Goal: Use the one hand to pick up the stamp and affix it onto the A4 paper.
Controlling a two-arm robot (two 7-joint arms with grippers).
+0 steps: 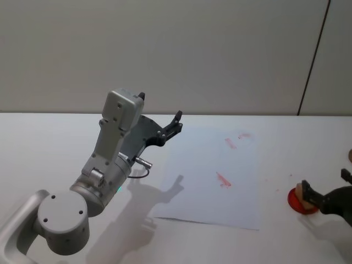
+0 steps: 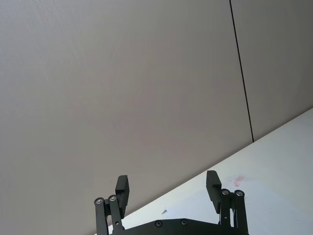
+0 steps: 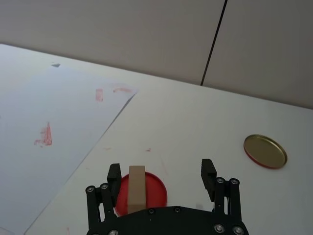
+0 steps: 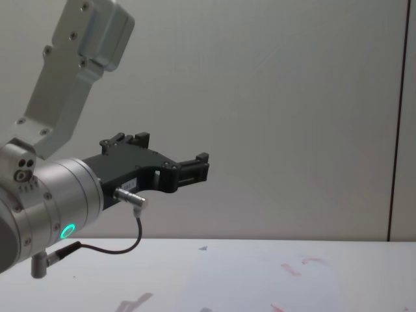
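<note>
The stamp (image 3: 137,188), a tan wood-like block, is seen upright on a round red ink pad (image 3: 155,191) on the white worktop (image 3: 195,132), just right of the flat A4 paper (image 3: 58,127). It is flanked, ungripped, by the wide-spread right end effector (image 3: 161,172). A round gold lid (image 3: 265,151) lies well apart. The left end effector (image 1: 177,122) is held raised, spread open and empty.

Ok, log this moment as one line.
step: grasp stamp | right gripper: open, straddling stamp | stamp: upright on red ink pad, right of paper | left gripper: open, raised above table
</note>
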